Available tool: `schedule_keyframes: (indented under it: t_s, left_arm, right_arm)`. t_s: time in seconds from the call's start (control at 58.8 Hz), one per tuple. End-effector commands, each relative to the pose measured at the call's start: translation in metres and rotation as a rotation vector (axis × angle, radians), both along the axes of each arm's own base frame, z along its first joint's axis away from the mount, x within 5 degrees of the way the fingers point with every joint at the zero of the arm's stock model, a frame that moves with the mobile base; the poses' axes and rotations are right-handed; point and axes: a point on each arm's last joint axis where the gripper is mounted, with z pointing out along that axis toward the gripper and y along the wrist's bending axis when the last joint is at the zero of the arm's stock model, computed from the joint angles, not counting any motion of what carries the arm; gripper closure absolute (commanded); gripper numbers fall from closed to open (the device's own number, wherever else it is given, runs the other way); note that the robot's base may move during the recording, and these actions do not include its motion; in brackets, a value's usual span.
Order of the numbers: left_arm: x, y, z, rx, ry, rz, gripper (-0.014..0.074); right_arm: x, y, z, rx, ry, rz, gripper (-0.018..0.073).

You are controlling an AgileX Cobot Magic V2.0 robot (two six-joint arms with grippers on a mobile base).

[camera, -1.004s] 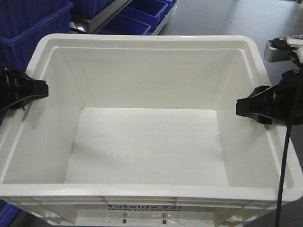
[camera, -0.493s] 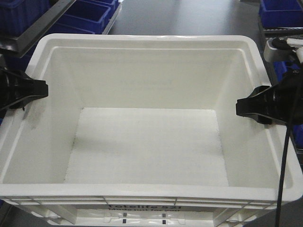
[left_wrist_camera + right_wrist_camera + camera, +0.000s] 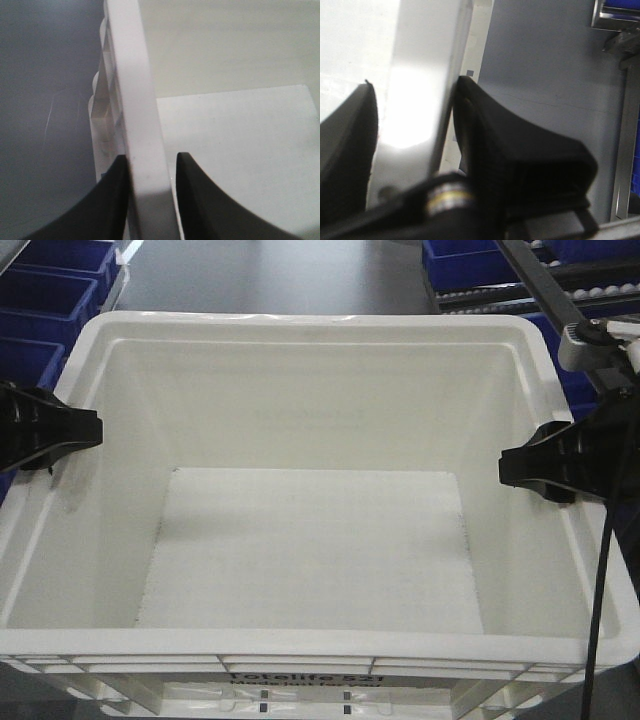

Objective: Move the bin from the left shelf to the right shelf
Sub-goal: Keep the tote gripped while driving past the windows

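Beyond, dark grey floor [image 3: 270, 275] with blue bins [image 3: 40, 300] upper left and a roller rack [image 3: 540, 285] upper right; in the foreground, the white bin [image 3: 300, 325], side rims pinched by left claw [image 3: 60, 430] and right claw [image 3: 530, 465]; support beneath hidden, front print cut off.

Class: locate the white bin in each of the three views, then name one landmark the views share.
Front-facing: the bin fills the frame.
Left wrist: its rim runs up centre, left gripper pinching it.
Right wrist: rim left of centre, right gripper pinching it.
Shared landmark: the thick white rim.
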Motion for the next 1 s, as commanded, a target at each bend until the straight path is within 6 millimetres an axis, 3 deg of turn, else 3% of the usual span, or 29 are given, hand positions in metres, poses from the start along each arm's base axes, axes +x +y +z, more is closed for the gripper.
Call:
schedule_keyframes:
  t_s: [0.0,0.987]
  left_arm:
    - [-0.0043,-0.0025,0.0297,-0.076,-0.169,0.000,0.0603]
    - [-0.0043,-0.0025,0.0297,-0.076,-0.169,0.000,0.0603]
  right_arm:
    - [0.0016,-0.0006,0.0239,0.048,-0.150,-0.017,0.0564]
    - [0.0016,-0.0006,0.0239,0.048,-0.150,-0.017,0.0564]
